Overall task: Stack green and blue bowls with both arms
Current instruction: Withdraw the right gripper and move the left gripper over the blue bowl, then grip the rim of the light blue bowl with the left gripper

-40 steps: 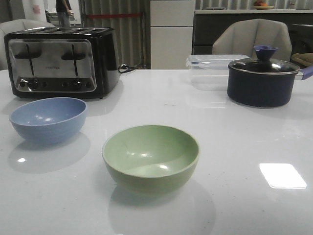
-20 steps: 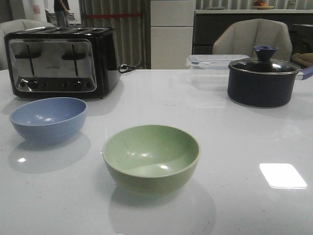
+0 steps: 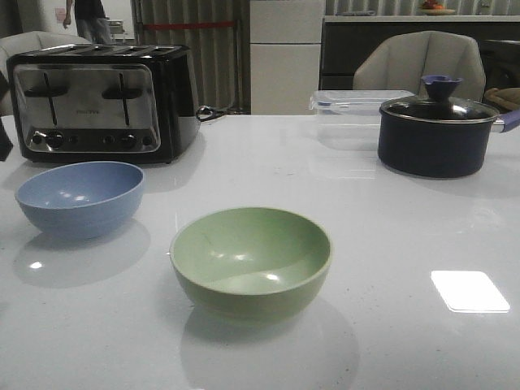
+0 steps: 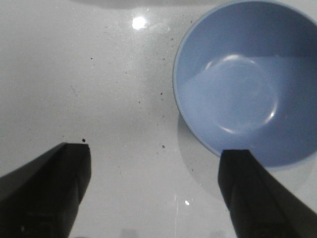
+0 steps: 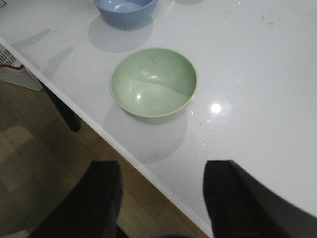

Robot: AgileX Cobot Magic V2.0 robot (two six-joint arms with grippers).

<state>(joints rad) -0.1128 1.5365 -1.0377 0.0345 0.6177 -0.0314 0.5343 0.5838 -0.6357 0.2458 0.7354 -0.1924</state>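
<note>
The dusty blue bowl [image 3: 80, 197] stands upright and empty at the left of the white table. The sage green bowl [image 3: 250, 262] stands upright and empty near the middle front. The two bowls are apart. In the left wrist view my left gripper [image 4: 154, 149] is open and empty above the bare table, with the blue bowl [image 4: 247, 84] just beside one fingertip. In the right wrist view my right gripper [image 5: 162, 166] is open and empty, high over the table's front edge, with the green bowl [image 5: 153, 82] ahead of it and the blue bowl [image 5: 126, 9] beyond.
A black and silver toaster [image 3: 101, 101] stands behind the blue bowl. A dark lidded pot [image 3: 439, 134] and a clear lidded box [image 3: 349, 110] stand at the back right. A dark sliver [image 3: 4, 134] shows at the left edge. The floor lies beyond the table edge [image 5: 124, 151].
A dark sliver has come into the front view at the left edge. The bowls have not moved. A person in the background has shifted left.
</note>
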